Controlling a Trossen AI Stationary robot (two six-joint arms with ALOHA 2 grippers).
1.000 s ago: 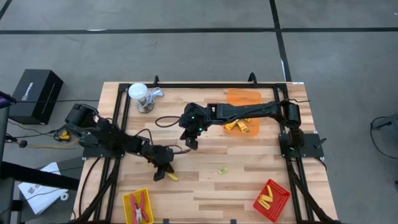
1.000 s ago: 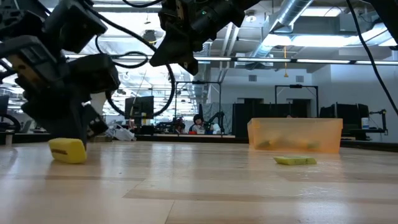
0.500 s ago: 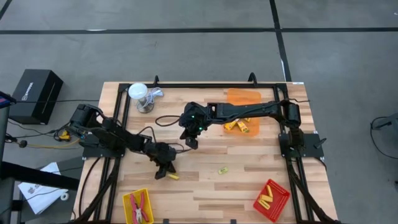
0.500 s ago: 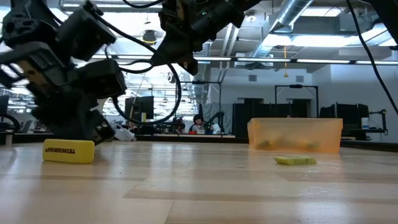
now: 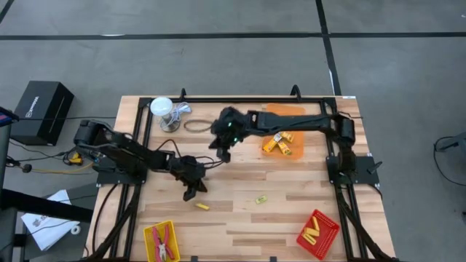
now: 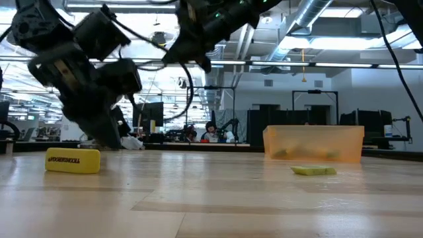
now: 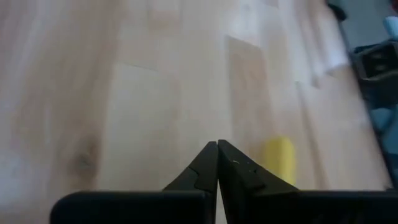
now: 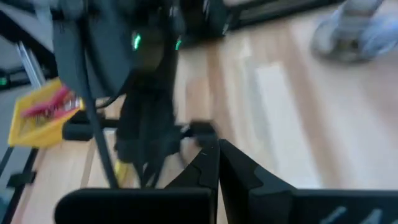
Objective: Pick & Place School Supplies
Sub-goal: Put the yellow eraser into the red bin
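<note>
A yellow block with a dark label (image 5: 202,206) (image 6: 73,160) lies flat on the wooden table, and shows blurred in the left wrist view (image 7: 278,158). My left gripper (image 5: 191,195) (image 7: 217,145) is shut and empty, just beyond the block toward the table's far-left, low over the wood. My right gripper (image 5: 222,154) (image 8: 217,147) is shut and empty, held high over the table's middle. A second small yellow piece (image 5: 260,199) (image 6: 313,170) lies flat nearer the right.
An orange tray (image 5: 285,113) (image 6: 314,143) at the far right holds yellow pieces. A red tray (image 5: 317,233) with yellow sticks sits near right. A yellow tray (image 5: 162,242) with red-handled tools sits near left. A white lamp (image 5: 164,113) stands far left.
The yellow block has turned about on the table, from end-on to label side facing the near edge, and stays put. My left gripper, still shut, has drawn away from it toward the far edge. My right gripper has swung toward the far edge, still shut.
</note>
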